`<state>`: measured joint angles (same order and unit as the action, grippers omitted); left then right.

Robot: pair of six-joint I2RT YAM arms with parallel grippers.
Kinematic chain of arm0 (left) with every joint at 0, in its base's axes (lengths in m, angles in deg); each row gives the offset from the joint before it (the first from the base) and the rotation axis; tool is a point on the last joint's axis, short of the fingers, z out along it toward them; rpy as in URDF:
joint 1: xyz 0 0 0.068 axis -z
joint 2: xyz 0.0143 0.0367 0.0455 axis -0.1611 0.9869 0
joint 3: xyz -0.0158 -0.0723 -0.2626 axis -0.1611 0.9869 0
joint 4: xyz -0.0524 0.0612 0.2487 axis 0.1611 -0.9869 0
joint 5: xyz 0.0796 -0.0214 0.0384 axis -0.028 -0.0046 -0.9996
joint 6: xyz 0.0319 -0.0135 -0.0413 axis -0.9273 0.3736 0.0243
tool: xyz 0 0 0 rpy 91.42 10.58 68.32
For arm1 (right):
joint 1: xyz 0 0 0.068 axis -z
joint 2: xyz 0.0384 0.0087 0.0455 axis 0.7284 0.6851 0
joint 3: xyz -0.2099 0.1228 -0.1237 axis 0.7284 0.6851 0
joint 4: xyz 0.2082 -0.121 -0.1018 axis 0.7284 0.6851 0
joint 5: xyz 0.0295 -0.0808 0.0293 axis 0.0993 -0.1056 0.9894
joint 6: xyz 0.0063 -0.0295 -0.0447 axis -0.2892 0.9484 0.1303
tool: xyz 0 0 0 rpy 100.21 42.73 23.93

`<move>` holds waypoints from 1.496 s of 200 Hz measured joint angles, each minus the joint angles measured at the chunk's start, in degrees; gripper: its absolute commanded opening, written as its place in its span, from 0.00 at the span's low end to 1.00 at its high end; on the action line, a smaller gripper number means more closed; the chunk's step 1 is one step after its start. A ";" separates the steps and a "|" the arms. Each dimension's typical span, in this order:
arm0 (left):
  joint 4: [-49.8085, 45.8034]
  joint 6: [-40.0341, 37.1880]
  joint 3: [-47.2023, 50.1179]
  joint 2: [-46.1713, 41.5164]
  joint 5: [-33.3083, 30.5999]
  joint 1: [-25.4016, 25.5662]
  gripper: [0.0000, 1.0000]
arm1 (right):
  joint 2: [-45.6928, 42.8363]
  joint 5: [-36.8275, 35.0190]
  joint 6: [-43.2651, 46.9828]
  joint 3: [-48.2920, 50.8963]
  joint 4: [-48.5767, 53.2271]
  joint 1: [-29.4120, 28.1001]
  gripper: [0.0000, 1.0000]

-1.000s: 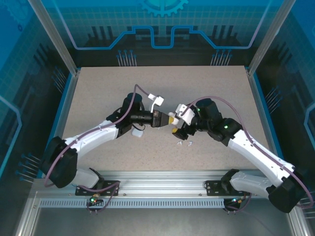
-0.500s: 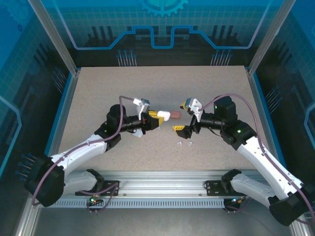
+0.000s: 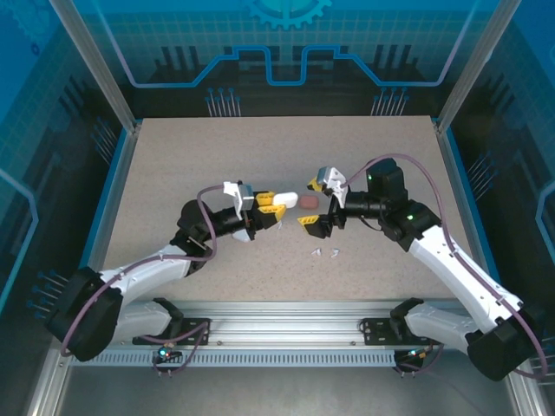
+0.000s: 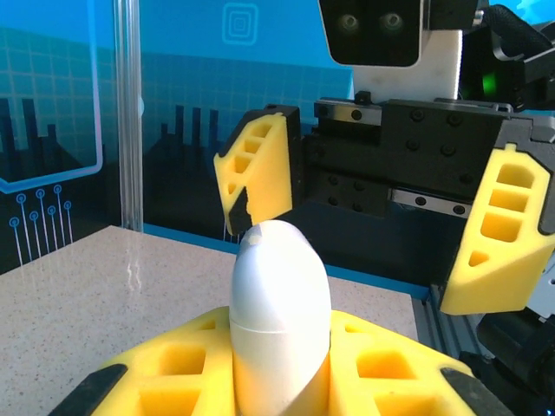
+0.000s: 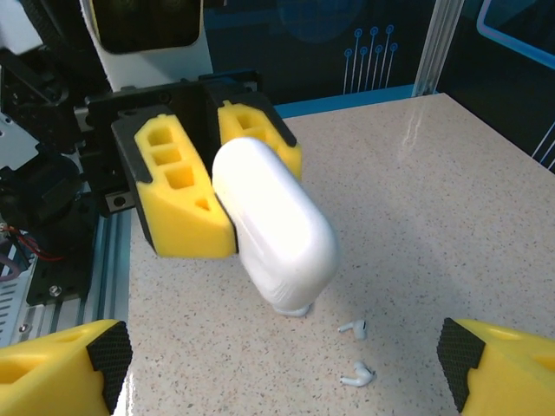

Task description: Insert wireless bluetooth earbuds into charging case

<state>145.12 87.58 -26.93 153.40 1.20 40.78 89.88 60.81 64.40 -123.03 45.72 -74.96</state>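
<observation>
Both arms have risen since a second ago. The left tool (image 3: 272,205) is clamped on the closed white case (image 4: 279,303), and the right tool (image 3: 309,204) faces it, spread wide and empty. Two white earbuds (image 5: 354,328) lie on the bench (image 3: 173,173) nearby. The case is probably being readied, so its lid needs opening next.

Near the middle of the table (image 3: 173,165), the left gripper (image 3: 270,204) points right with a charging case (image 3: 287,199) clamped between its fingers. The right gripper (image 3: 311,203) faces it from the right, jaws spread wide. Two earbuds (image 3: 316,252) lie side by side nearer the front edge, right of centre.
</observation>
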 measured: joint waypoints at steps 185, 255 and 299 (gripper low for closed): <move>3.06 0.07 0.72 1.14 1.86 -0.02 0.00 | 7.50 -5.84 4.15 -9.18 2.05 -2.67 0.80; 3.04 0.22 0.72 1.14 1.84 -0.17 0.00 | 8.33 -6.29 4.39 -11.34 3.63 -2.64 0.80; 3.04 0.20 0.72 1.14 1.90 -0.17 0.00 | 8.74 -6.49 4.37 -12.46 3.61 -2.60 0.81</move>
<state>148.15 87.77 -26.21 154.54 3.10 40.60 98.63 54.32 68.77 -135.49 49.32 -77.56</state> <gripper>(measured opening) 0.232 0.806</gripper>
